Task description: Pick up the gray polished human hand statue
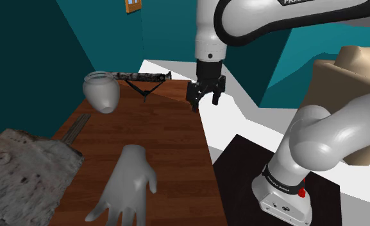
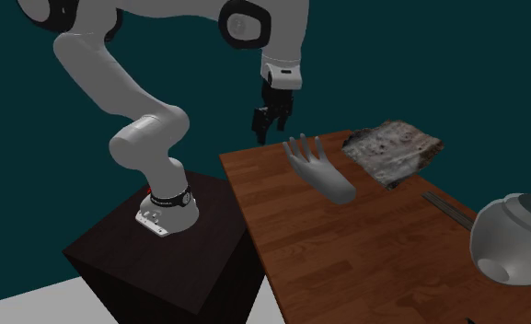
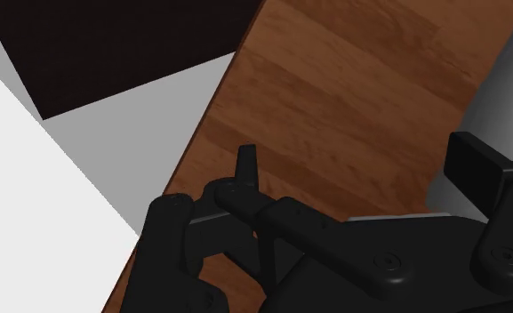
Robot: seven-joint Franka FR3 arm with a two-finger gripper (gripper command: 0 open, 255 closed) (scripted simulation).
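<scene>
Brown wooden counter point(image 1: 170, 135) carrying one glossy grey hand statue point(image 1: 129, 186), one grey rounded pot point(image 1: 101, 90) and one mottled stone slab point(image 1: 23, 173). The statue lies near one end, beside the slab. One white arm's black end effector point(image 1: 205, 97), fingers spread, hangs over the stand-side edge.

Carrying five things on the brown wooden tabletop point(image 1: 170, 128): lying nearest in the shoulder view, a grey statue point(image 1: 129, 183), near a rough grey slab point(image 1: 23, 170); sitting farther back, a thin strip point(image 1: 76, 127), a pale pot point(image 1: 101, 91) and a dark stick point(image 1: 142, 76).
</scene>
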